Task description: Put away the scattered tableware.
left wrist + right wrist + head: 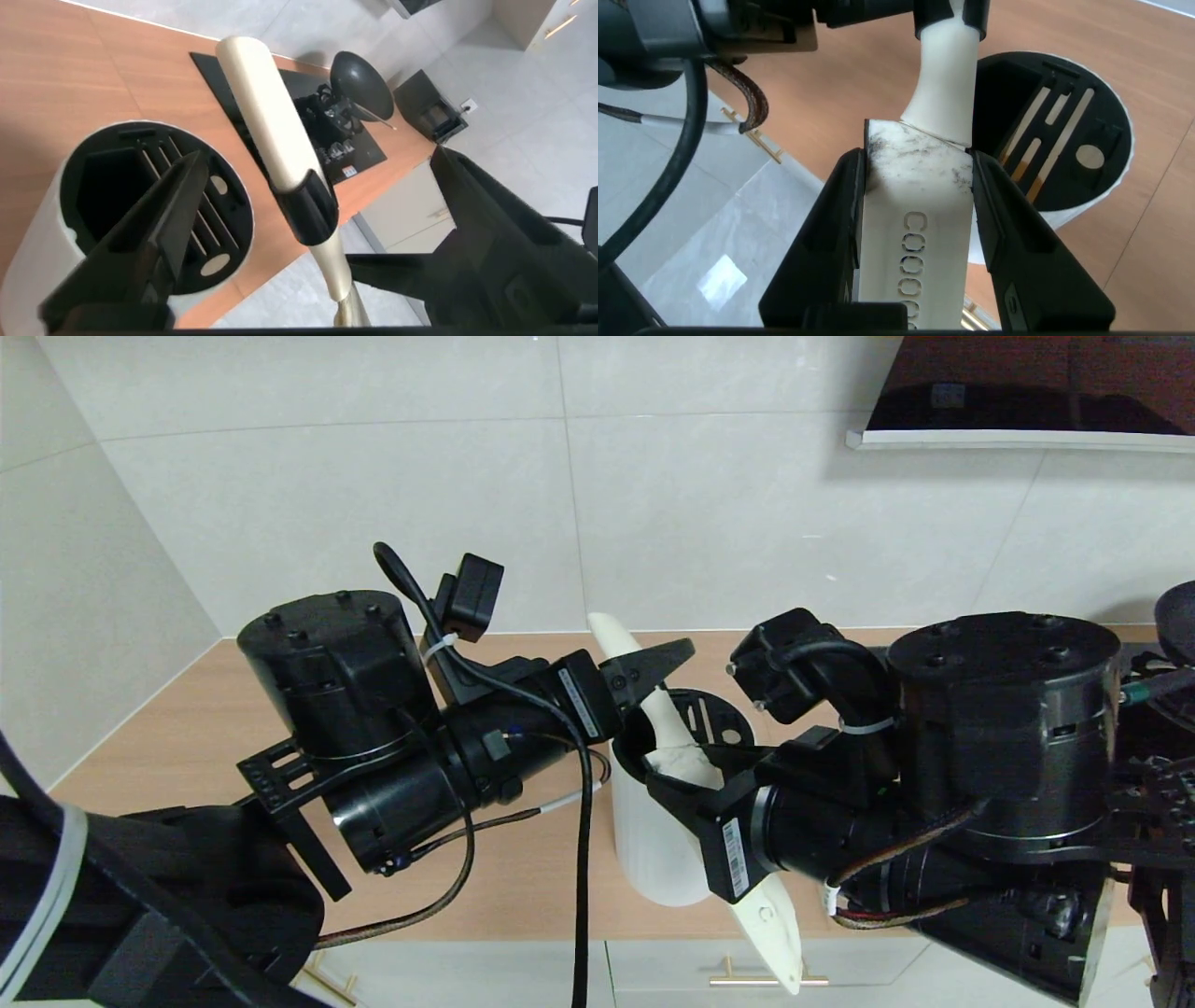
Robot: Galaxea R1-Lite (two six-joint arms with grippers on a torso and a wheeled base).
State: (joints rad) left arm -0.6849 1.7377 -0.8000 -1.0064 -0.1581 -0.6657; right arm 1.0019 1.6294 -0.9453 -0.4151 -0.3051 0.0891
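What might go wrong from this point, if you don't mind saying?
The right gripper holds the knife tilted over the holder; it may catch the rim and tip the holder, which stands near the edge of the counter. The left gripper is close, so the arms could collide.

Counting now: one cream knife (pixel 266 121) up in the air, and two grippers on the scene, the left gripper (pixel 653 674) and the right gripper (pixel 915 187). Below them, one white utensil holder (pixel 653 849). One wooden table (pixel 187 728) carries it, and there's one black cooktop (pixel 210 70) too.
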